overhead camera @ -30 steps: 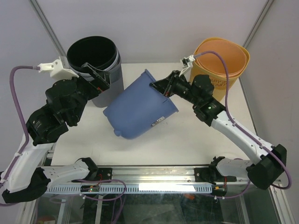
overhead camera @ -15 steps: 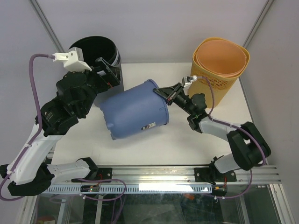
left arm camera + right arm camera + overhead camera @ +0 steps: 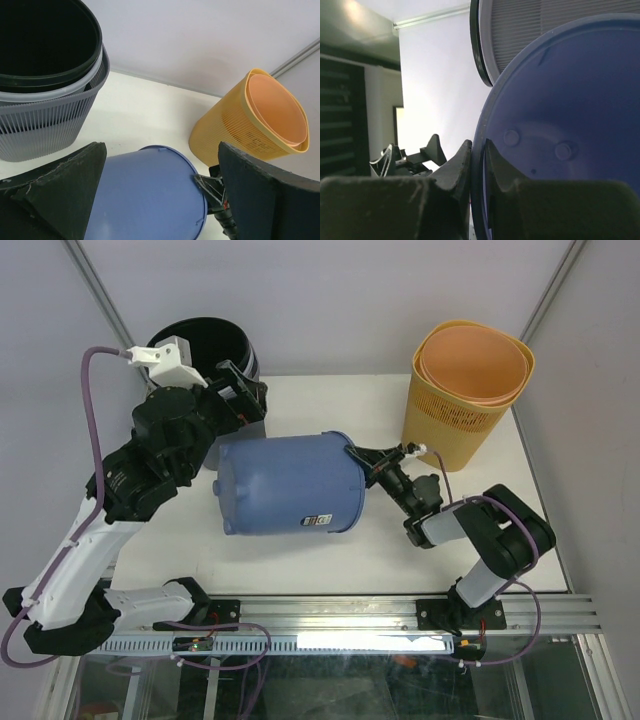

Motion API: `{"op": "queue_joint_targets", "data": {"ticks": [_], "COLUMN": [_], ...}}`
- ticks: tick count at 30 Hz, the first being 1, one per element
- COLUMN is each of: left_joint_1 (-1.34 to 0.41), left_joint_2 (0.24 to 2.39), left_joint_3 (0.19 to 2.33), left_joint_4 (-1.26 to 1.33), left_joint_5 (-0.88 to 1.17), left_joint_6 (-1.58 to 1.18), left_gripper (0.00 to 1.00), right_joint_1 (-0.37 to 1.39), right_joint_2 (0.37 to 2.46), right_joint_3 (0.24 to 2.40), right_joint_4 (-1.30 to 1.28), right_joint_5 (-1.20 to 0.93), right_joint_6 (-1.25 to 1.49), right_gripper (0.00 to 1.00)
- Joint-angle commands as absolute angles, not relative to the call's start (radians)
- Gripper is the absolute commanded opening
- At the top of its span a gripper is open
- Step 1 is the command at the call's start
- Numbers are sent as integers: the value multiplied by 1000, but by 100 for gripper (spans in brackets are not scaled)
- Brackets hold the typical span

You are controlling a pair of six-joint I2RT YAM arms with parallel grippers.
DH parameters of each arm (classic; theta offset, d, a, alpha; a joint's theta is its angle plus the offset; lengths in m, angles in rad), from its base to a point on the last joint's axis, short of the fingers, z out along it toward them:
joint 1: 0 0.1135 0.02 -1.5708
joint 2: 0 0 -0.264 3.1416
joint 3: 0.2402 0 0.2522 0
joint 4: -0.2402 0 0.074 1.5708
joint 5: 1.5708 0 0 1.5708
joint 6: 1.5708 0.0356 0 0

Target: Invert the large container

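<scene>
The large blue container [image 3: 288, 485] lies on its side on the white table [image 3: 330, 550], with its mouth to the right and its base to the left. My right gripper [image 3: 358, 455] is shut on the upper right rim. In the right wrist view the fingers pinch the rim [image 3: 479, 150], one inside and one outside, and the blue inside [image 3: 565, 125] fills the right half of the frame. My left gripper [image 3: 247, 405] is open and empty, just above and behind the container's left part. In the left wrist view its fingers [image 3: 60, 185] spread wide above the blue wall [image 3: 145, 195].
A grey ribbed basket with a black bin inside [image 3: 200, 350] stands at the back left, close behind my left gripper. A yellow mesh basket with an orange liner [image 3: 470, 380] stands at the back right. The right arm lies low along the table's right side.
The blue container has turned from tilted to lying flat on its side and has dropped lower. My right arm has folded down with the rim in its grip. My left gripper has moved slightly right.
</scene>
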State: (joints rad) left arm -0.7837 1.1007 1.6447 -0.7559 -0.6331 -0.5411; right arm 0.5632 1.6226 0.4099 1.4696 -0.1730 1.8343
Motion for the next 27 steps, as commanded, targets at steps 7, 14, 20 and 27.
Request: {"op": "queue_joint_targets", "data": {"ticks": [7, 14, 20, 27], "left_joint_1": [-763, -758, -756, -757], "left_joint_2": [1127, 1150, 1166, 1203], "left_joint_3": [1627, 1613, 1598, 1602], "left_joint_4": [-691, -678, -670, -666], "left_joint_5": [-571, -535, -498, -403], "left_joint_6": [-515, -517, -522, -514], "left_gripper": [99, 99, 99, 99], "right_joint_1": [553, 550, 552, 552], "right_joint_2": [1640, 1699, 1783, 1745], "right_joint_3": [219, 186, 205, 212], "right_joint_4": [1640, 1640, 1632, 1497], "right_joint_5": [-76, -126, -187, -215], "right_joint_6": [1924, 1838, 1814, 1737], "right_gripper": [0, 11, 37, 75]}}
